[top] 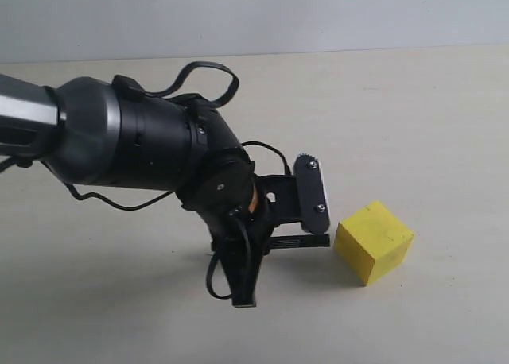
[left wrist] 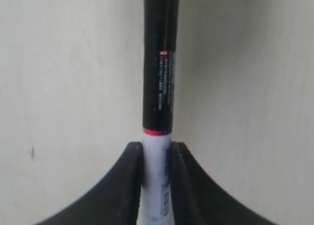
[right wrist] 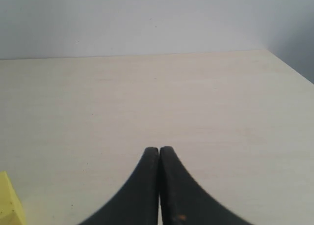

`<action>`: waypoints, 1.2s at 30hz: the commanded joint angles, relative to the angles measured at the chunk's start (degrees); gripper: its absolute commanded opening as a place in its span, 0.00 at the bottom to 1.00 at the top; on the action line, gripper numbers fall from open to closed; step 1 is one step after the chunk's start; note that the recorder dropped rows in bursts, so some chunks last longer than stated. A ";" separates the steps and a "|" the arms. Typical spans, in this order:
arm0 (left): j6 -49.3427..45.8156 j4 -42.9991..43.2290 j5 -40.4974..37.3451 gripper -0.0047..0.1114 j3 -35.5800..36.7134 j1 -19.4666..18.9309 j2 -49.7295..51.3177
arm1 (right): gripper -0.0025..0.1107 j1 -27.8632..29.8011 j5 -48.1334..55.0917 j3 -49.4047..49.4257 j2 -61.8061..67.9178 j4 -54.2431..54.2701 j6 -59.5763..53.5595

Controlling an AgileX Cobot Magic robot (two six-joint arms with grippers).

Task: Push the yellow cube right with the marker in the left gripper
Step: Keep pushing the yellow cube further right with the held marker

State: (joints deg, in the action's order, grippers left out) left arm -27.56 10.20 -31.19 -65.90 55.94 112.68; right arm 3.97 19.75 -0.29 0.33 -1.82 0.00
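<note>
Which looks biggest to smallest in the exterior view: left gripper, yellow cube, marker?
1. left gripper, largest.
2. yellow cube.
3. marker, smallest as seen: only a short black end shows past the gripper, so its full length stays unsure.

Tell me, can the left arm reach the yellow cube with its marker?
Probably yes. The marker held in the left gripper ends right beside the cube, and nothing lies between them on the table.

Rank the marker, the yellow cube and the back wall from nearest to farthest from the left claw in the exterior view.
1. marker, clamped in the left claw.
2. yellow cube, just to the right.
3. back wall, far behind.
</note>
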 commanded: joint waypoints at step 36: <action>3.66 -1.64 5.01 0.04 -3.59 4.92 1.82 | 0.03 0.43 -0.48 0.29 -0.33 -0.06 0.00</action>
State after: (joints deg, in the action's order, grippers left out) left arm -24.59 9.53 -29.57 -69.24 59.03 114.44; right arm 3.97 19.75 -0.29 0.33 -1.82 0.00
